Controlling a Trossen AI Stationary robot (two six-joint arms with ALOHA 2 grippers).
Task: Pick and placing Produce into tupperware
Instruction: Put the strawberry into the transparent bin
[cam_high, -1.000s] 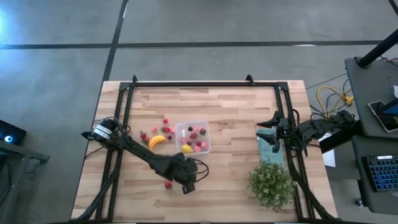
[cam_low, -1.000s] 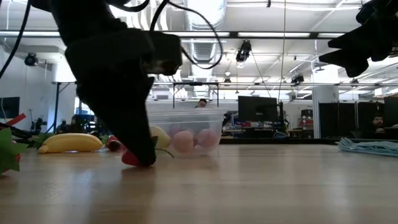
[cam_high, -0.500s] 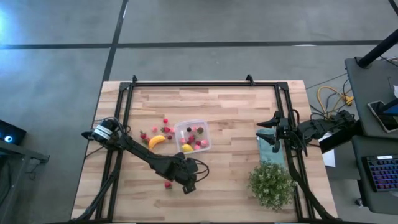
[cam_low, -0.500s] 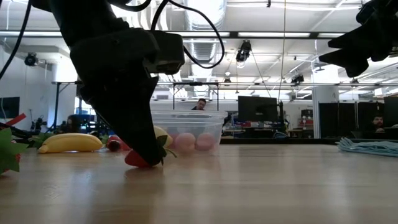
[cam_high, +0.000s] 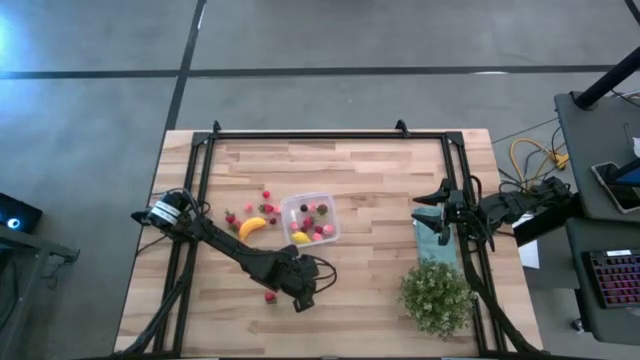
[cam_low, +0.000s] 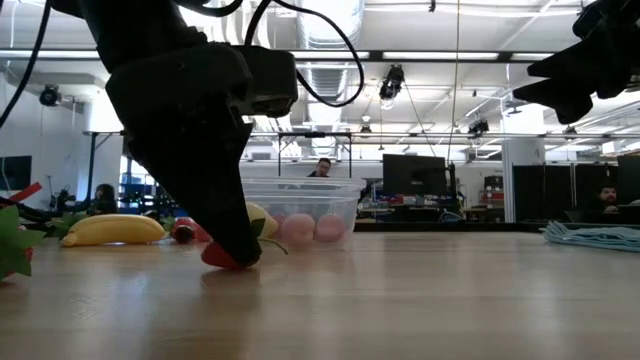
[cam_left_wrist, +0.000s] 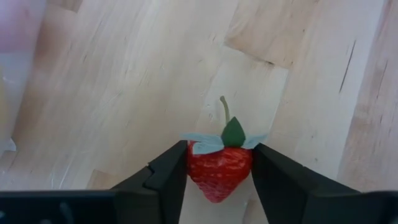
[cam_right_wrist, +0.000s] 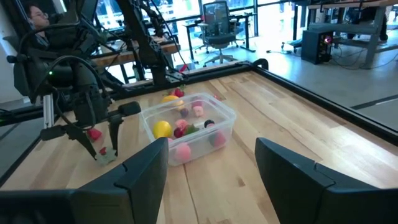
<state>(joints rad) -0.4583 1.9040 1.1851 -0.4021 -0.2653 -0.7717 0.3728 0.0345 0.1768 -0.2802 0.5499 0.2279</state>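
We see the red strawberry (cam_left_wrist: 219, 171), glossy with a green leafy cap, on the pale wood-grain table (cam_left_wrist: 112, 81) near the clear rounded tupperware (cam_high: 310, 219). The left gripper (cam_left_wrist: 219, 177), wider a second ago, now pinches it. The right gripper (cam_right_wrist: 211, 163) waits, fingers apart, over the teal cloth (cam_high: 436, 240).

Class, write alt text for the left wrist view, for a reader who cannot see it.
A red strawberry with a green leafy cap sits between the left hand's two dark fingers, which touch both its sides. Beneath it lies the pale wooden table.
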